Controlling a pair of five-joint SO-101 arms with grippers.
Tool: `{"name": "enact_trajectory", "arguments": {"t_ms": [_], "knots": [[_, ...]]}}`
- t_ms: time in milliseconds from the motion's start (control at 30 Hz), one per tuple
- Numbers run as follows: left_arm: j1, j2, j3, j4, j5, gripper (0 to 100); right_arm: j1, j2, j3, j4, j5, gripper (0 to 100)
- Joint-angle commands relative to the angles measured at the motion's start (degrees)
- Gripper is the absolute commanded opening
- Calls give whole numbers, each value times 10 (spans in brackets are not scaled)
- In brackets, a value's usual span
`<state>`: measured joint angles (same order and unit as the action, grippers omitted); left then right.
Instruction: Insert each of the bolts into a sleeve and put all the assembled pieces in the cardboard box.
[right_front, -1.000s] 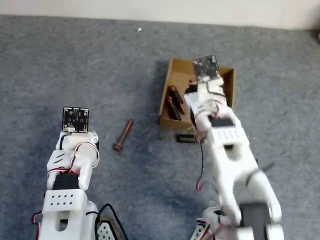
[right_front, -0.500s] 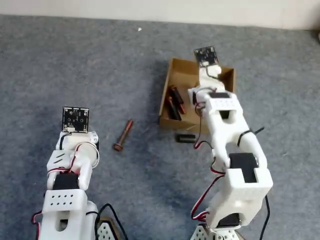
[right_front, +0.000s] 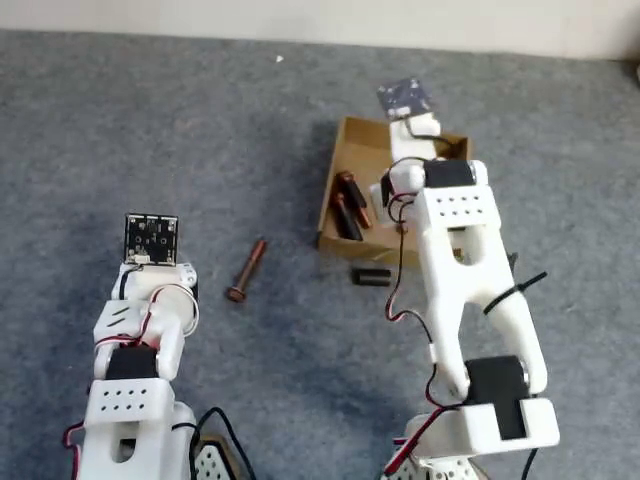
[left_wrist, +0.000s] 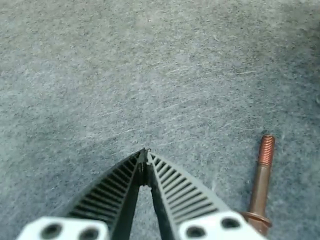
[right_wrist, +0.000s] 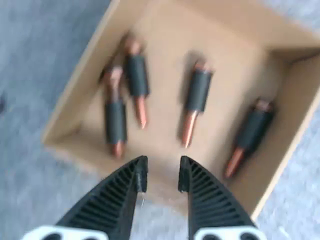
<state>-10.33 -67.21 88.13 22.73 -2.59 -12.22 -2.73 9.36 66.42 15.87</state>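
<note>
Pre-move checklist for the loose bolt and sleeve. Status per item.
1. Right gripper empty, fingers apart: ok.
2. Left gripper open for a pick: not ok, it is shut.
3. Bolt lying free on the carpet, nothing on it: ok.
4. Sleeve lying free on the carpet, just outside the cardboard box: ok.
5. Four assembled pieces inside the box: ok.
6. Sleeve bore clear for the bolt: cannot tell.
</note>
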Motion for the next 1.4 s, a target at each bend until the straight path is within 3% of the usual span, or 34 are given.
{"name": "enact_trajectory", "arguments": {"t_ms": [0, 200, 500, 800, 1233, 1367], "knots": [[-7, -8, -2, -13, -7, 7, -50, -29, -29, 80, 69, 94], [-7, -8, -2, -12, -7, 7, -105, -24, -29, 169, 173, 97], [-7, -8, -2, -12, -7, 7, -94, 51, 8, 142, 311, 100], [-7, -8, -2, -12, -7, 7, -70, 174, 7, 71, 342, 100], [-7, -8, -2, -12, -7, 7, -44, 170, 5, 77, 367, 101], [-7, -8, -2, -12, -7, 7, -44, 139, -2, 80, 364, 151]]}}
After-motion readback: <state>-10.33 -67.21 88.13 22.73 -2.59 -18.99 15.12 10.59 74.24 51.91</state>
